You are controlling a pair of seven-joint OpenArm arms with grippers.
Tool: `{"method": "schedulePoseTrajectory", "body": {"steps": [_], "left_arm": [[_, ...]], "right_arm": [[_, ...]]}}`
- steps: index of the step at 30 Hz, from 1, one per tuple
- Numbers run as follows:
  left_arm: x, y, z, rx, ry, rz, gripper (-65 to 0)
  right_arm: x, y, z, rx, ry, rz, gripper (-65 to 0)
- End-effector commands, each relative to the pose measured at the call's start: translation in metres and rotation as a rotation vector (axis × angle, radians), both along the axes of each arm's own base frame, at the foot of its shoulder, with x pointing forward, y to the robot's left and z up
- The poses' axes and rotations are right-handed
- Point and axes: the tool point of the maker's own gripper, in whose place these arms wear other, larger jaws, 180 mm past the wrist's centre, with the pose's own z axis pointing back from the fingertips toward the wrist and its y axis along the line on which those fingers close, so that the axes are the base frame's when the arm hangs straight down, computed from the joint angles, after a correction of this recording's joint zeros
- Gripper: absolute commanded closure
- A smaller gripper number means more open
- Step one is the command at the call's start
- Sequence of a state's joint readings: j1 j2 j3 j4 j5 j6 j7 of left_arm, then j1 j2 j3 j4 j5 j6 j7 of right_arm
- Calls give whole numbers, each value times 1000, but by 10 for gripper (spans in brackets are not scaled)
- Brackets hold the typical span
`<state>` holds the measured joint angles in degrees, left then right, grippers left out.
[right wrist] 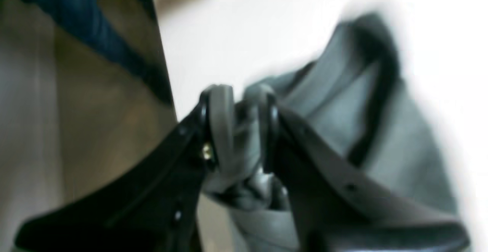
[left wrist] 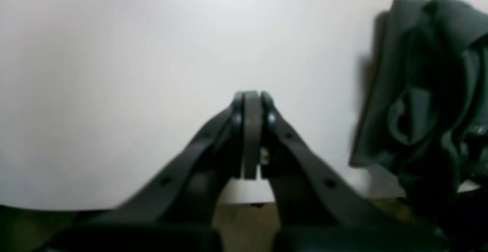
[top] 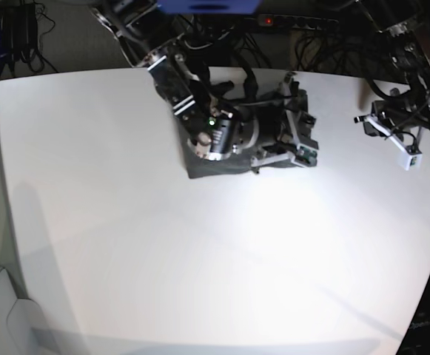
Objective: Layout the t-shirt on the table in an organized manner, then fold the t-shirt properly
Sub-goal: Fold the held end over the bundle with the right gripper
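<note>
The dark grey t-shirt (top: 216, 167) lies bunched in a heap near the far edge of the white table (top: 200, 259). My right gripper (top: 300, 153) lies over the heap. In the right wrist view the right gripper (right wrist: 238, 103) is shut on a fold of the t-shirt (right wrist: 343, 103), and the cloth bulges between its pads. My left gripper (top: 405, 151) hovers over bare table to the right of the heap. In the left wrist view the left gripper (left wrist: 251, 96) is shut with nothing in it, and the t-shirt (left wrist: 423, 92) is crumpled at the right edge.
Cables and a power strip (top: 296, 21) run behind the table's far edge. Brown floor (right wrist: 95, 111) and a dark blue band show past the table edge in the right wrist view. White tabletop (left wrist: 114, 73) stretches in front of the heap.
</note>
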<state>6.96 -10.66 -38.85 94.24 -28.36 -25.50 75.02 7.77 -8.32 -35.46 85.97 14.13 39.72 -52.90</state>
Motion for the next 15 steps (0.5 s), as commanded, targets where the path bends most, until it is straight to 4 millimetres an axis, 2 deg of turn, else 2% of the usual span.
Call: {"method": "schedulePoseTrajectory", "body": {"steps": [1, 5, 10, 15], "left_arm": [[3, 4, 8, 15, -23, -5, -4], [-14, 4, -2, 16, 20, -7, -4], [-50, 7, -19, 24, 100, -6, -4], [-74, 2, -11, 72, 114, -44, -4]], "right_arm": [[6, 7, 23, 47, -46, 8, -101], [13, -11, 35, 13, -121, 2, -101], [31, -49, 37, -30, -174, -63, -101], [47, -83, 38, -90, -199, -135, -100]]}}
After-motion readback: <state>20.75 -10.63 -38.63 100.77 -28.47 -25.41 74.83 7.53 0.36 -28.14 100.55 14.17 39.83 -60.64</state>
